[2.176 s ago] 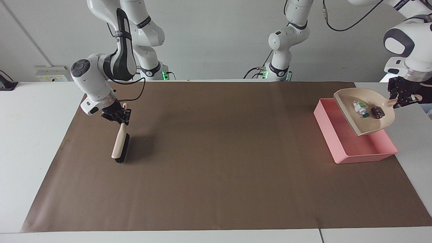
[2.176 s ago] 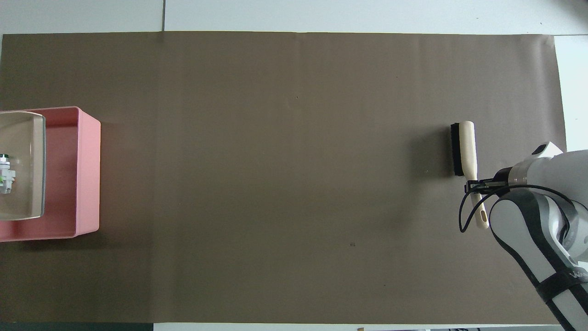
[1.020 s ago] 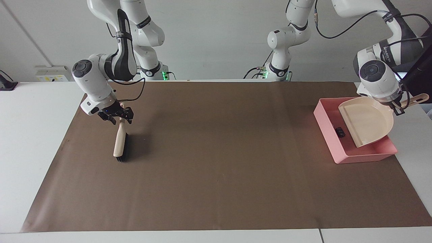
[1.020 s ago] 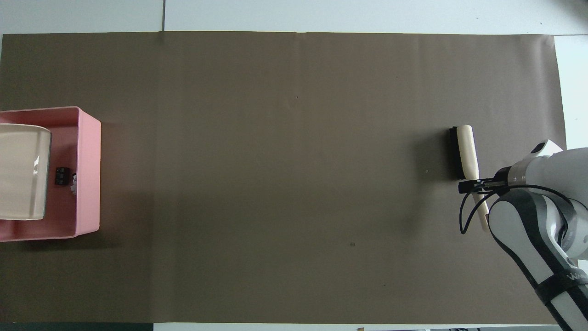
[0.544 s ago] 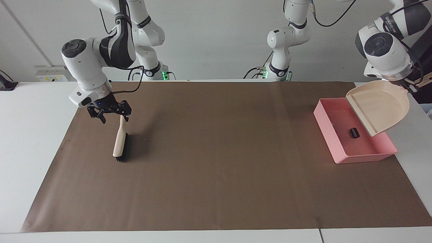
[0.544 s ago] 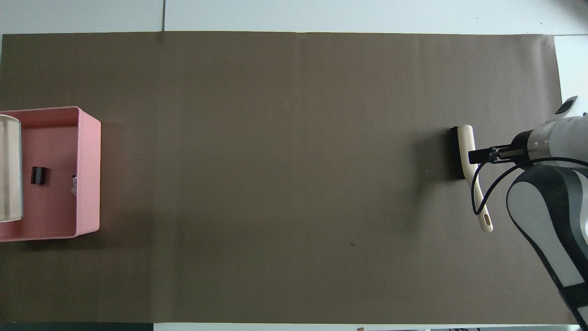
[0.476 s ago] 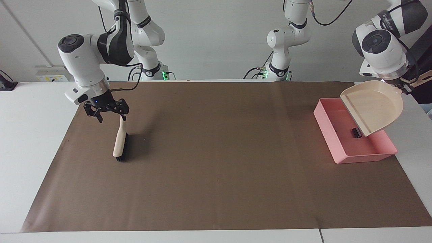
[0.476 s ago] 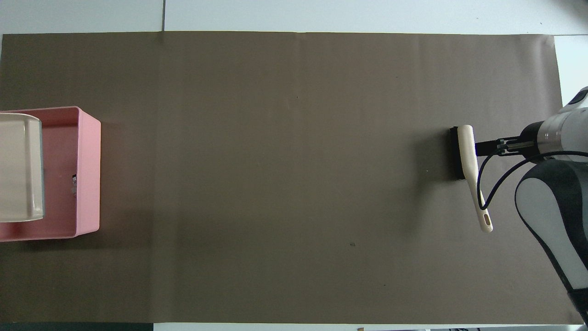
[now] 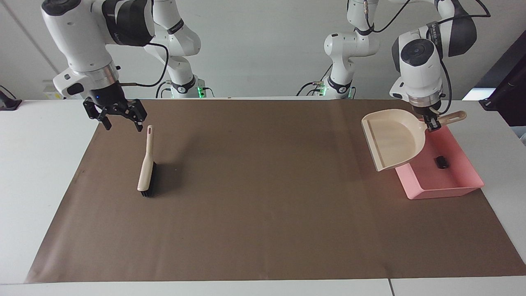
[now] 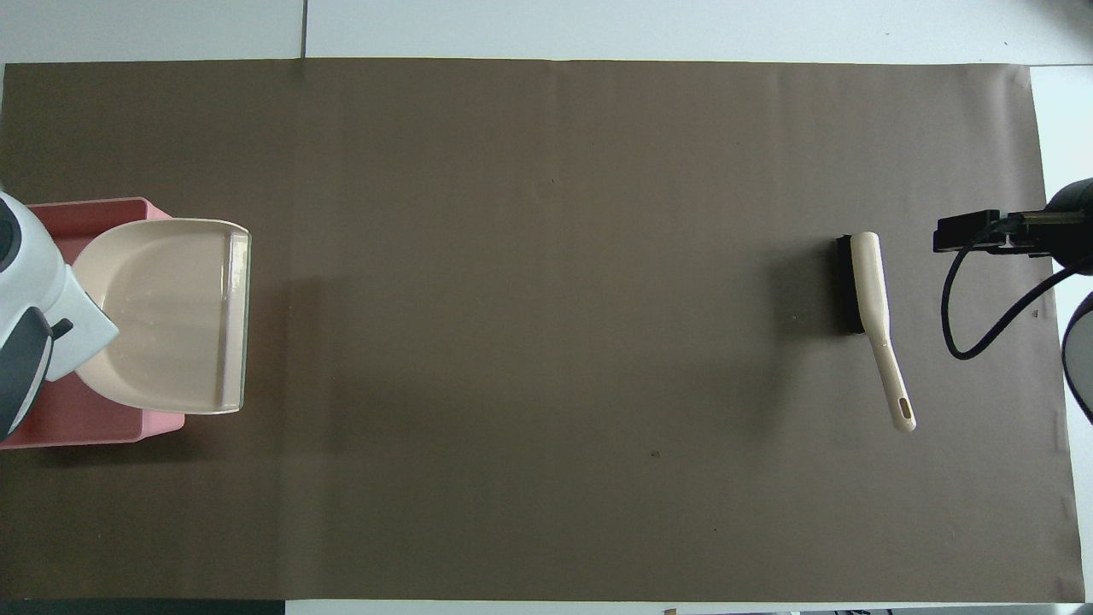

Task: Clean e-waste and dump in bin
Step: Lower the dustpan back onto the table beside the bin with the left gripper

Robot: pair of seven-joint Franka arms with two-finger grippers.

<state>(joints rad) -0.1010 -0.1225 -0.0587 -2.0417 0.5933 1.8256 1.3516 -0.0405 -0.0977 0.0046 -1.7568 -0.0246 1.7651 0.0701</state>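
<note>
While the left gripper (image 9: 431,123) clamps the dustpan's (image 9: 395,138) handle, the pan hangs bare over the bin's (image 9: 448,190) edge. One black e-waste block (image 9: 441,161) lies inside the bin, at the left arm's end. Right gripper (image 9: 119,119) hangs spread wide above the mat (image 9: 263,213), holding nothing, near the brush (image 9: 146,167).

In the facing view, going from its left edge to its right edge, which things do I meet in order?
Right end effector, open, in the air → brush lying on the brown paper → dustpan, held by its handle in the left end effector → black piece of e-waste in the pink bin.
</note>
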